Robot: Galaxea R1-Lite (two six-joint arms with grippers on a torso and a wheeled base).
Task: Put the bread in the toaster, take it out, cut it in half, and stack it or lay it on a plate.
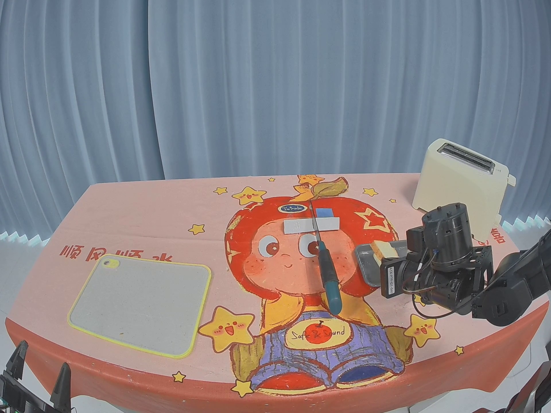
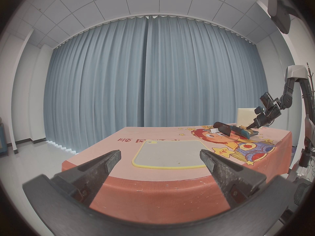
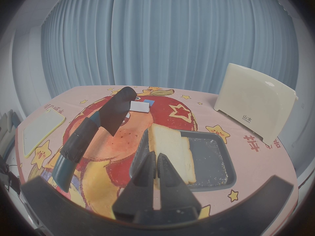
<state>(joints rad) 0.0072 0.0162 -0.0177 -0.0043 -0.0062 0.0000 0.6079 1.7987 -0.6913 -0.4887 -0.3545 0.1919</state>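
Slices of bread [image 3: 170, 149] lean tilted in the left half of a grey tray [image 3: 210, 161] on the right of the table. My right gripper [image 3: 157, 163] is shut on the front slice's edge. In the head view the bread [image 1: 383, 249] peeks out over the tray [image 1: 364, 259], just ahead of the right wrist. The cream toaster [image 1: 459, 182] stands at the back right, its slots empty. A knife with a teal handle [image 1: 330, 279] lies at the table's middle. My left gripper [image 2: 160, 161] hangs open, off the table's front left corner.
A grey cutting board with a yellow rim [image 1: 140, 302] lies at the front left. The knife blade rests on a small white holder [image 1: 298, 225] with a blue tag behind it. Bare cloth lies between the board and the knife.
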